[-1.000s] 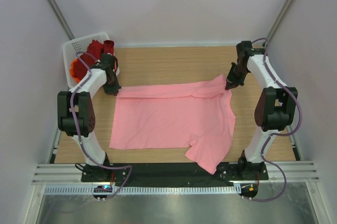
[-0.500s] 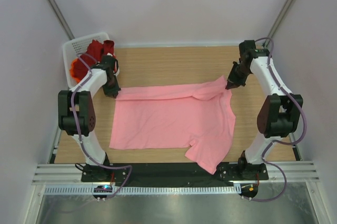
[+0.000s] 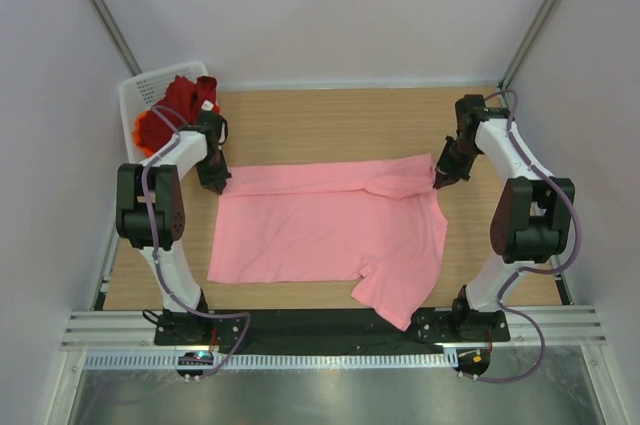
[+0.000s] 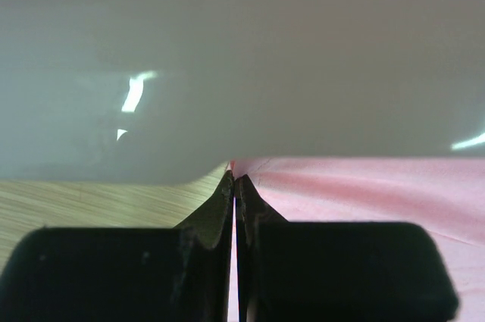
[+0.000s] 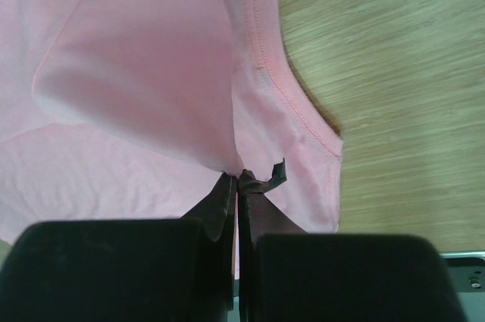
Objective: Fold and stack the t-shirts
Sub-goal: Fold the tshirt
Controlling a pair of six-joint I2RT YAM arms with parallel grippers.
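Both claws were down on the pink t-shirt (image 3: 330, 230), which lay spread over the middle of the counter (image 3: 330, 120). One sleeve trailed toward the near edge.

The left claw (image 3: 215, 182) was pinched tight on the shirt's far left corner. Its wrist view showed the jaws pressed together with a sliver of pink cloth at the tips. The right claw (image 3: 440, 177) was clamped on a small tuck of fabric at the far right, beside the stitched neckline.

Holding both far corners looked like a way to pull that edge straight between the claws, so the cloth would lie smooth for a fold. That far edge ran nearly level from one claw to the other, with a soft ridge bunched near the right.

Each arm stood tall from its base, elbow out to the side, forearm angled inward and wrist tipped down at the cloth.

The dark red t-shirt (image 3: 188, 95) and the orange t-shirt (image 3: 146, 129) sat heaped in the white basket (image 3: 132, 97) at the far left corner, waiting their turn.
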